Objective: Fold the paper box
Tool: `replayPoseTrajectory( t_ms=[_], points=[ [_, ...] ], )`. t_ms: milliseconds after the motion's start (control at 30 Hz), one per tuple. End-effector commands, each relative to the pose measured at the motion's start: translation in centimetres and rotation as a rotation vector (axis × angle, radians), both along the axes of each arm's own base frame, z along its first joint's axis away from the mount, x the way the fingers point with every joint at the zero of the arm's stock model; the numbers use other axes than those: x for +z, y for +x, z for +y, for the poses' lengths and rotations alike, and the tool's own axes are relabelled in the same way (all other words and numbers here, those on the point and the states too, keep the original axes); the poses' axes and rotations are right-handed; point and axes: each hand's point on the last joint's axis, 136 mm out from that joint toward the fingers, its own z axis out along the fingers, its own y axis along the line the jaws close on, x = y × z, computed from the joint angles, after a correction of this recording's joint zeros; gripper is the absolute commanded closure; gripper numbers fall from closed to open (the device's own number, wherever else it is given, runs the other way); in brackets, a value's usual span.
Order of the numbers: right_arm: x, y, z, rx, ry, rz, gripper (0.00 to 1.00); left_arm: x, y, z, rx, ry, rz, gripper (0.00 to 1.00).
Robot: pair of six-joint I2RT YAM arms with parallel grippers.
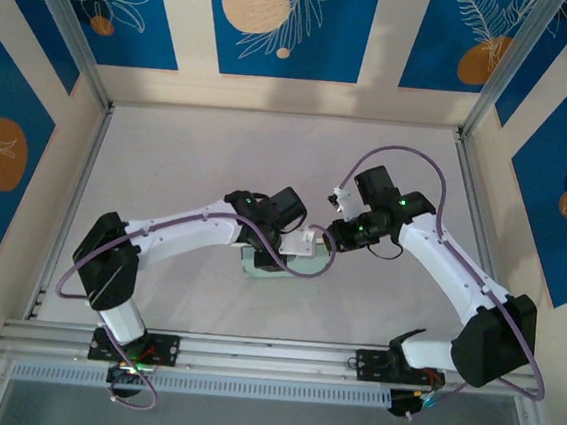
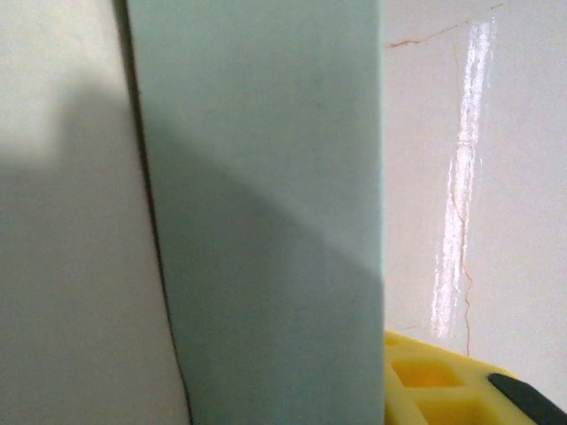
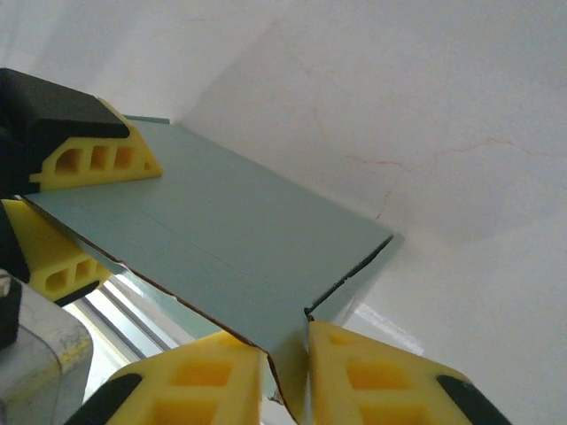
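Observation:
The paper box [image 1: 267, 262] lies at the table's centre, pale mint-green. My right gripper is at its right end, my left over its middle. In the right wrist view a broad green panel [image 3: 221, 230] of the box slopes up off the table. My right gripper [image 3: 285, 354] is letting go of a folded corner flap, with the yellow fingers [image 3: 372, 372] on either side of the card. My left gripper [image 3: 106, 212] is closing on the panel's far edge, one yellow finger above and one below. In the left wrist view the green card [image 2: 266, 221] covers the middle, and one yellow finger [image 2: 443, 385] shows at the bottom right.
The white tabletop [image 1: 188, 163] has hairline cracks. An aluminium rail [image 1: 270, 357] runs along the near edge with both arm bases on it. Metal posts [image 1: 70, 31] and blue-patterned walls close in the sides and back.

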Motion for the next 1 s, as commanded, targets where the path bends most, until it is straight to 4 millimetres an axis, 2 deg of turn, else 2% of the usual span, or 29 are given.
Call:
replayPoseTrajectory(
  t_ms=[0, 200, 300, 500, 667, 800, 967],
  points=[
    [1.5, -0.3, 0.5, 0.011, 0.048, -0.064, 0.72, -1.1, -0.7, 0.4, -0.013, 0.034, 0.071, 0.65],
    [2.6, -0.7, -0.1, 0.069, 0.028, -0.157, 0.72, -1.1, -0.8, 0.5, -0.011, 0.038, 0.085, 0.66],
    [1.9, -0.8, -0.4, 0.092, -0.003, -0.142, 0.73, -1.2, -0.7, 0.7, -0.01, 0.045, 0.082, 0.67],
    [1.3, -1.0, -1.2, 0.194, -0.102, -0.218, 0.65, -1.1, -0.7, 0.8, -0.008, 0.043, 0.084, 0.67],
    [0.4, -1.5, -1.6, 0.253, -0.136, -0.235, 0.64, -1.0, -0.6, 0.8, -0.006, 0.04, 0.086, 0.67],
    [-0.3, -1.4, -1.4, 0.256, -0.141, -0.212, 0.68, -1.0, -0.6, 0.9, -0.004, 0.037, 0.087, 0.68],
    [0.5, -1.3, -0.7, 0.254, -0.104, -0.199, 0.83, -0.9, -0.5, 0.8, -0.005, 0.033, 0.087, 0.69]
  ],
)
